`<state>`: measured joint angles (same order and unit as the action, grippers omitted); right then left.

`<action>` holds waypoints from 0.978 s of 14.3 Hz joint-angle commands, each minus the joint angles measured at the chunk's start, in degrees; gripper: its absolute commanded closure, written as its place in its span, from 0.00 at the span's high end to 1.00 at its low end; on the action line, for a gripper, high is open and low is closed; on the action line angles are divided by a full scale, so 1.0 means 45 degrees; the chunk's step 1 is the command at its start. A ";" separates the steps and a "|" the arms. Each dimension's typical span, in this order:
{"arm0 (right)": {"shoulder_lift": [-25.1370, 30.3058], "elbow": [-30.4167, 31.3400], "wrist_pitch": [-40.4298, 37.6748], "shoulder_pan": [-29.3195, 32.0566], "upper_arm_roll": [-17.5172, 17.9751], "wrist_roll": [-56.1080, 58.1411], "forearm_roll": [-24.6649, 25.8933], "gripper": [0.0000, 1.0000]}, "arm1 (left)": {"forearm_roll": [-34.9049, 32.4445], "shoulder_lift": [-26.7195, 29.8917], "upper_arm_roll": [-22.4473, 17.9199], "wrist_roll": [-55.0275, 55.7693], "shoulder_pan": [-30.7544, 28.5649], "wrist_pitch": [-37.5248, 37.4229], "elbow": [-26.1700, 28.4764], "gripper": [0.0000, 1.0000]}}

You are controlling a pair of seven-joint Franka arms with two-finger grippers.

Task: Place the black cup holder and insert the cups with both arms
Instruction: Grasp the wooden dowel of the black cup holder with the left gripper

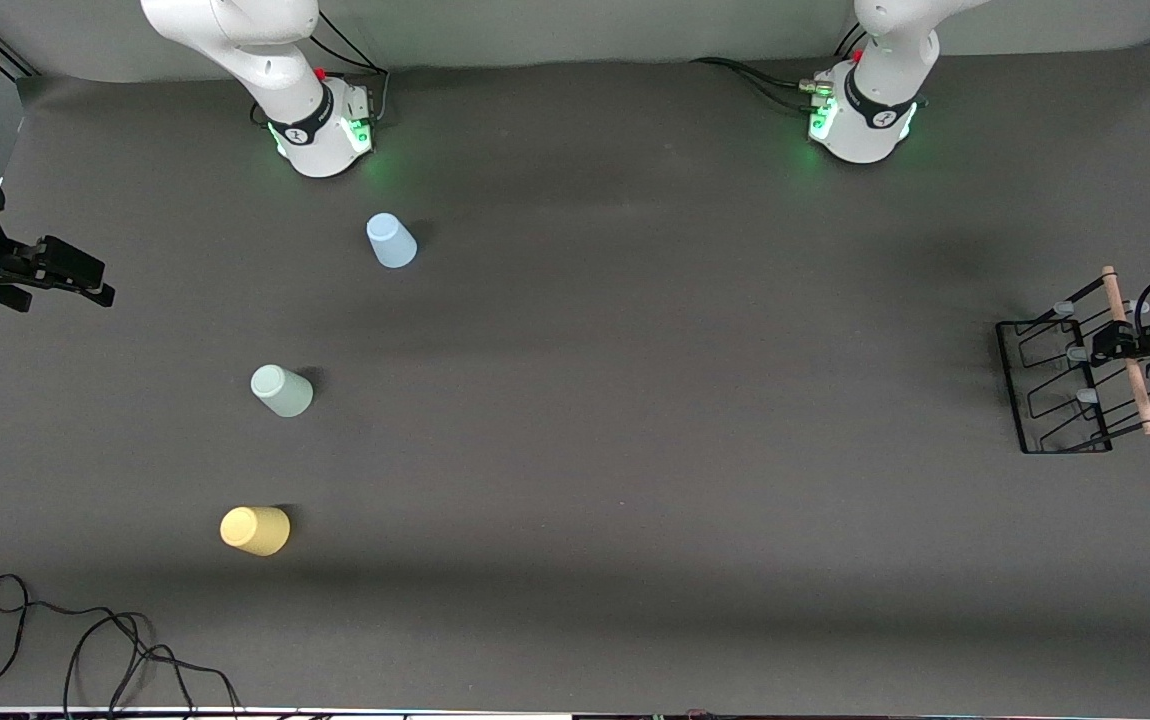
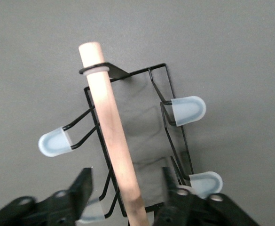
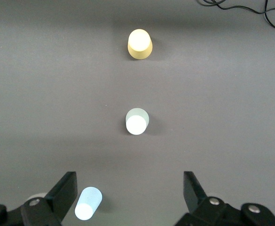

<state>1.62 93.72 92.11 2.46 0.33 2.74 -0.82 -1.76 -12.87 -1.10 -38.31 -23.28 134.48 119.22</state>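
The black cup holder [image 1: 1063, 442] stands on the table at the left arm's end. My left gripper [image 1: 1117, 345] is open, its fingers on either side of the wooden handle [image 2: 104, 108] with gaps on both sides; it also shows in the left wrist view [image 2: 126, 186]. Three cups stand mouth-down toward the right arm's end: light blue [image 1: 392, 241], pale green [image 1: 282, 390] and yellow [image 1: 255, 530]. My right gripper [image 1: 75, 278] is open and empty, up over the right arm's end of the table. In the right wrist view [image 3: 130, 188] the blue cup [image 3: 88, 203] lies beside one finger.
Loose black cables [image 1: 85, 650] lie at the table's front corner at the right arm's end, near the yellow cup [image 3: 139, 44]. The pale green cup [image 3: 137, 121] stands between the other two. The arm bases [image 1: 320, 130] stand along the back edge.
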 commanded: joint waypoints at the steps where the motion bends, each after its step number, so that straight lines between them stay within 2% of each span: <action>1: 0.0207 0.0072 -0.0098 -0.0039 0.0006 0.0036 0.0085 1.00 | -0.0038 0.0341 0.0089 -0.0217 -0.0119 -0.0236 0.0167 0.22; 3: 0.0130 0.0111 -0.0098 -0.0039 0.0006 0.0036 0.0085 1.00 | -0.0038 0.0341 0.0089 -0.0217 -0.0120 -0.0256 0.0167 0.14; 4: 0.0110 0.0111 -0.0098 -0.0039 -0.0013 0.0036 0.0085 1.00 | -0.0038 0.0341 0.0089 -0.0217 -0.0120 -0.0256 0.0167 0.04; 5: 0.0110 0.0111 -0.0098 -0.0039 0.0006 0.0055 0.0085 1.00 | -0.0038 0.0380 0.0089 -0.0217 -0.0120 -0.0275 0.0167 0.00; 9: 0.0071 0.0111 -0.0098 -0.0020 -0.0014 0.0055 0.0085 1.00 | 0.0176 0.0673 0.0108 -0.0178 -0.0159 -0.0701 -0.0240 0.00; 12: 0.0032 0.0111 -0.0098 -0.0019 -0.0014 0.0055 0.0085 1.00 | 0.0235 0.0771 0.0264 -0.0178 -0.0003 -0.3331 -0.2169 0.00; 14: 0.0032 0.0111 -0.0079 -0.0039 -0.0014 0.0036 0.0085 1.00 | 0.1090 0.0752 0.0420 -0.0081 0.0250 -0.5208 -0.3615 0.00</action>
<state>1.35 93.85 92.00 2.46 0.32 2.74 -0.82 0.18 -10.41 0.26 -38.50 -23.23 119.12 109.41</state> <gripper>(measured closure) 0.000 0.907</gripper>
